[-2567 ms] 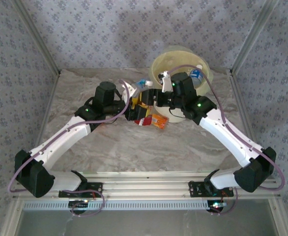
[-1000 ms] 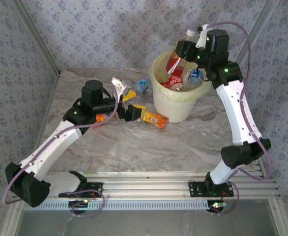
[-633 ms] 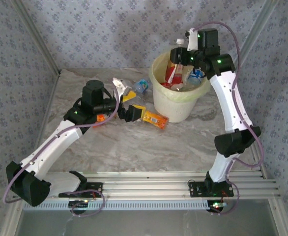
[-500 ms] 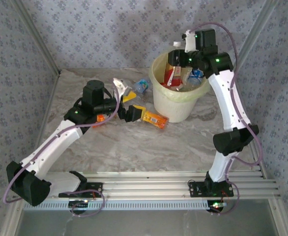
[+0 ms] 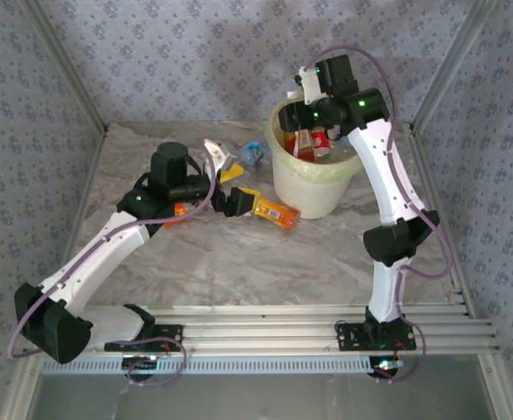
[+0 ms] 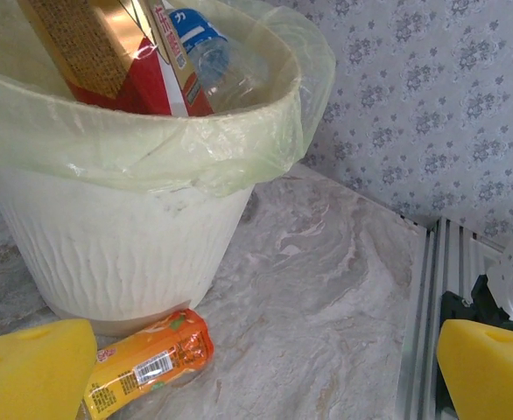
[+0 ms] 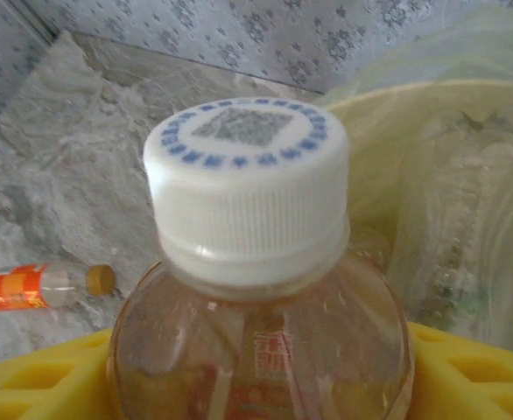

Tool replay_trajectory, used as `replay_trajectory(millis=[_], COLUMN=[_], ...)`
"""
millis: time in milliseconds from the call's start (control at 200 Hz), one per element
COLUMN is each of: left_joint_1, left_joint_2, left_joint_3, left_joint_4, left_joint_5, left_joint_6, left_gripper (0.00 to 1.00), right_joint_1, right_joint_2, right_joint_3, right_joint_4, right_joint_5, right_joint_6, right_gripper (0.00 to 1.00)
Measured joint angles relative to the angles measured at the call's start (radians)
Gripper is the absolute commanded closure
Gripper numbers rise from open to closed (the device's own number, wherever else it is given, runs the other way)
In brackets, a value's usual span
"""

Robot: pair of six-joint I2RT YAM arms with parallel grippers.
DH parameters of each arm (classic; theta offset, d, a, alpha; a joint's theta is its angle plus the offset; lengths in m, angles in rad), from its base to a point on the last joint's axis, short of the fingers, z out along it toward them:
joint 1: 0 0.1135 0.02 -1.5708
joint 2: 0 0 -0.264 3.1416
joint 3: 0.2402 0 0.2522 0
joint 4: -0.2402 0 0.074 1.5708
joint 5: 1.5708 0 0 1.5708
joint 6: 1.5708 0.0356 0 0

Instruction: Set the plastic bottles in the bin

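Having swung in above the bin (image 5: 313, 188), the right end effector (image 5: 307, 118) apparently still pinches the white-capped bottle (image 7: 256, 289), with the bin directly beneath it and ready for release, while the left end effector (image 6: 256, 376) gapes wide open.

The space is enclosed at the back and both sides by grey-blue wallpaper (image 5: 151, 52) printed with small floral motifs, and its corners are framed by pale aluminium posts (image 5: 66, 66). The floor is formed by a table (image 5: 265, 262) finished in beige-grey veined marble, edged along the near side by a ribbed aluminium rail (image 5: 265, 328). Soft, even light is cast throughout, and only faint shadows are thrown.
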State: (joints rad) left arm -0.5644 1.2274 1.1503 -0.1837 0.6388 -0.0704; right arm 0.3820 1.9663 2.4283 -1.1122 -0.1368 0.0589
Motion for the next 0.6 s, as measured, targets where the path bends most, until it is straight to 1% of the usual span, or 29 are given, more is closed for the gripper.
replay_trajectory(millis=[70,145,275,365,460,525,600], left_joint_1=[0.000,0.000,0.000,0.000,0.000,0.000,0.000], left_joint_2=[0.003,0.006,0.006,0.006,0.006,0.006,0.006], left_joint_3=[0.000,0.000,0.000,0.000,0.000,0.000,0.000], left_joint_4=[0.000,0.000,0.000,0.000,0.000,0.000,-0.001], left_joint_5=[0.000,0.000,0.000,0.000,0.000,0.000,0.000], left_joint_6=[0.000,0.000,0.000,0.000,0.000,0.000,0.000], left_gripper=[0.00,0.00,0.00,0.00,0.00,0.00,0.00], right_joint_1=[0.000,0.000,0.000,0.000,0.000,0.000,0.002], right_joint_2=[0.000,0.000,-0.003,-0.023,-0.068,-0.098,-0.120], right_joint_3=[0.000,0.000,0.000,-0.023,-0.081,-0.118,-0.150], right_joint_4=[-0.021,-0.024,-0.020,0.002,0.044,0.076,0.109], right_joint_5=[0.019,0.038,0.075,0.101,0.111,0.111,0.108], right_joint_6=[0.000,0.000,0.005,0.018,0.040,0.047,0.060], right_gripper=[0.16,0.13,0.12,0.18,0.29,0.33,0.35])
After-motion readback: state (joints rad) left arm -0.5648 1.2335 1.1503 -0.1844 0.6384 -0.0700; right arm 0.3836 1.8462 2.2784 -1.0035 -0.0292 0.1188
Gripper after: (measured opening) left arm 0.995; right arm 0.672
